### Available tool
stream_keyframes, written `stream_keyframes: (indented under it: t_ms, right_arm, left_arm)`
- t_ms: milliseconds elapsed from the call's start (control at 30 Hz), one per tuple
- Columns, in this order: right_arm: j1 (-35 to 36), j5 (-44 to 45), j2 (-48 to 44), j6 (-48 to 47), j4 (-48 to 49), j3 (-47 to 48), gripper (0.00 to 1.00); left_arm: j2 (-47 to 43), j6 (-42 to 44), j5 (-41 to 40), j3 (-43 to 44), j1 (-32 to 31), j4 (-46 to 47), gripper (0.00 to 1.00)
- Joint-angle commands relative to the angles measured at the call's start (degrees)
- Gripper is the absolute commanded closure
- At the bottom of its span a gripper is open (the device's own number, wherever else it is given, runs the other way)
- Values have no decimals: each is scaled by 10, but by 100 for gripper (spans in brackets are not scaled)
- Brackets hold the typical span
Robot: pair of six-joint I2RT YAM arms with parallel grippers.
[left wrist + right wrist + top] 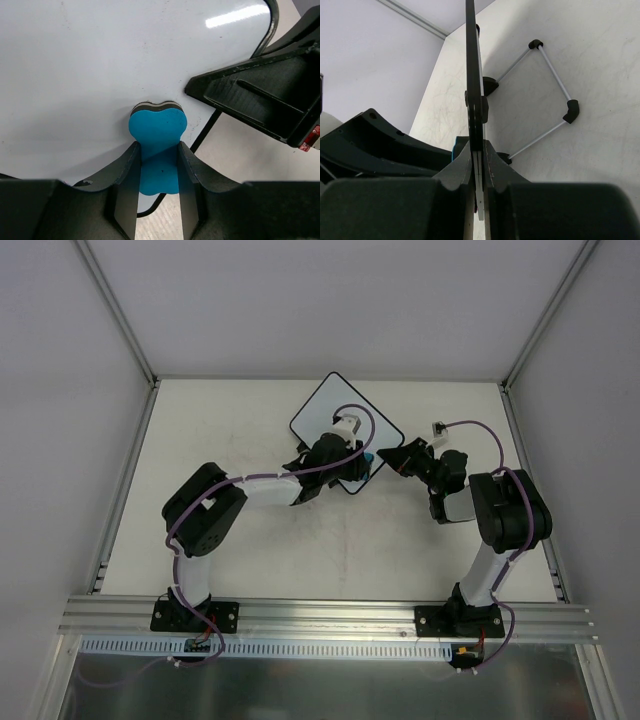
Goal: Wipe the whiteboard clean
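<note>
Fingers (125,175) of my left hand (159,150) are clamped on a blue eraser (157,130), one on each of its narrow sides. The eraser sticks out past my fingertips, and its far end, a thin dark and pale layer, presses against the whiteboard (100,65) straight ahead of that hand. The board fills most of the view in front of my left hand. Its face is clean and glossy, with a bright streak of reflected light near its black rim, up and to the right of the eraser. Just right of the eraser and a little farther out, my right hand (265,95) reaches in at the board's edge.

My right hand (476,150) is closed on the whiteboard (471,60) itself, its two fingers (457,172) pinching the thin panel from both faces. I see the board edge-on from there, running straight away from my fingertips. Two black tabs (489,86) sit on the board's right face, and from them a wire frame (552,75) of thin silver rods with black corner pieces spreads out to the right of my grip. I cannot tell whether it touches the table (590,50) behind it.

From above, the whiteboard (335,405) sits turned like a diamond. My left hand (365,462) and right hand (395,458) meet along its lower-right edge, close together. Beyond the board the pale, scuffed table (250,560) runs out to the plain walls (300,300).
</note>
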Motion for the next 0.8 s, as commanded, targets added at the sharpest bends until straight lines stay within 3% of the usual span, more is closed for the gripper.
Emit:
stream_keyframes:
  t_ms: [0, 767]
  right_arm:
    - [8, -9, -13, 9, 83, 21, 100]
    - [1, -15, -23, 13, 82, 27, 100]
  left_arm:
    - [25, -38, 6, -32, 25, -70, 100]
    - [42, -100, -37, -31, 46, -145, 100]
